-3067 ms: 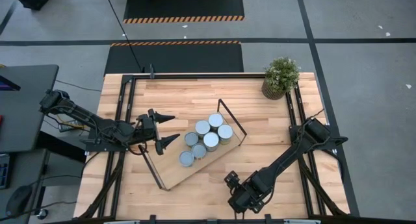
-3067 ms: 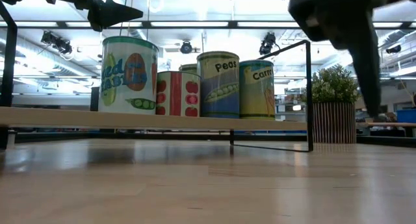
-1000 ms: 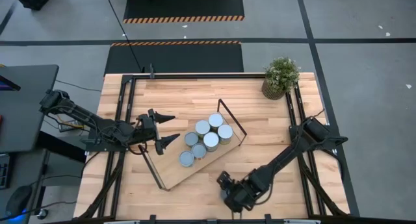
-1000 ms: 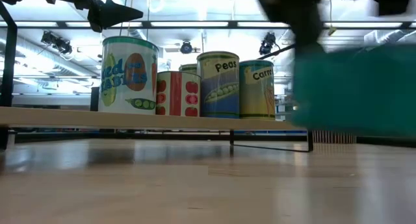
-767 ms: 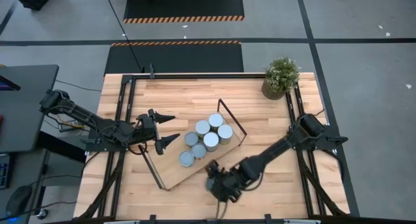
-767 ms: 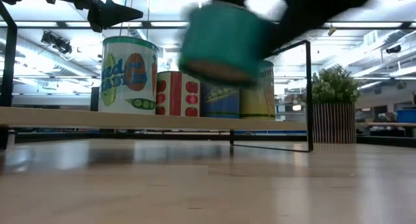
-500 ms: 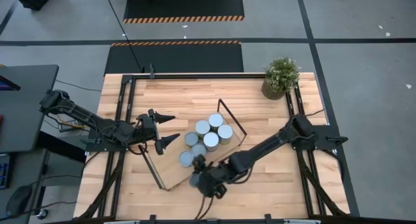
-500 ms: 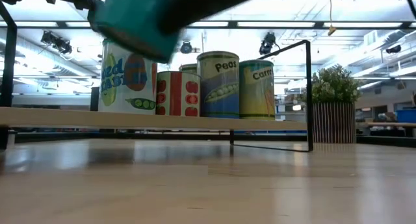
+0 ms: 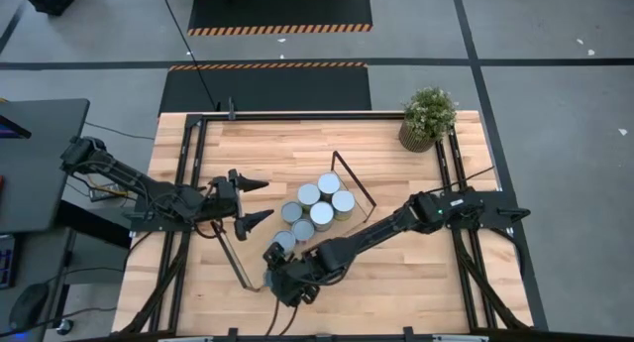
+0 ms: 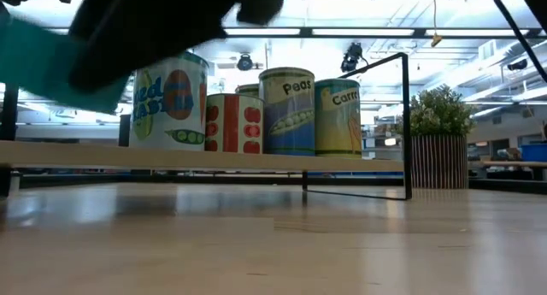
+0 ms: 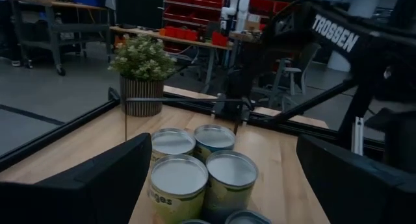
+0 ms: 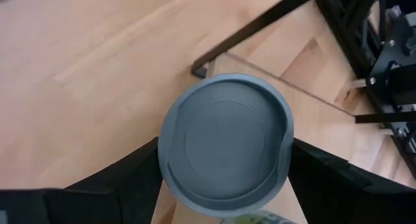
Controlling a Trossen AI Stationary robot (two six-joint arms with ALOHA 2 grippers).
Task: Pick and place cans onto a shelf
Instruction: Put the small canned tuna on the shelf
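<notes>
The right gripper point(image 9: 284, 275) holds a teal can point(image 12: 224, 145) clamped across its side wall, carried over the near-left end of the shelf point(image 9: 260, 273), close to the seven cans point(image 9: 315, 208) already grouped there. The can looks rigid, smooth and probably slippery (a tin of modest weight, by its look), so a firm mid-height grip on the wall suits it. The left gripper point(image 9: 248, 200) waits beside the shelf, fingers spread wide.

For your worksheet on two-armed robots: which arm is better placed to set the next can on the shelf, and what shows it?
The right arm, most likely. Its hand is shut on a can and hangs over the bare near-left end of the shelf. The left hand waits open and empty beside that end.
</notes>
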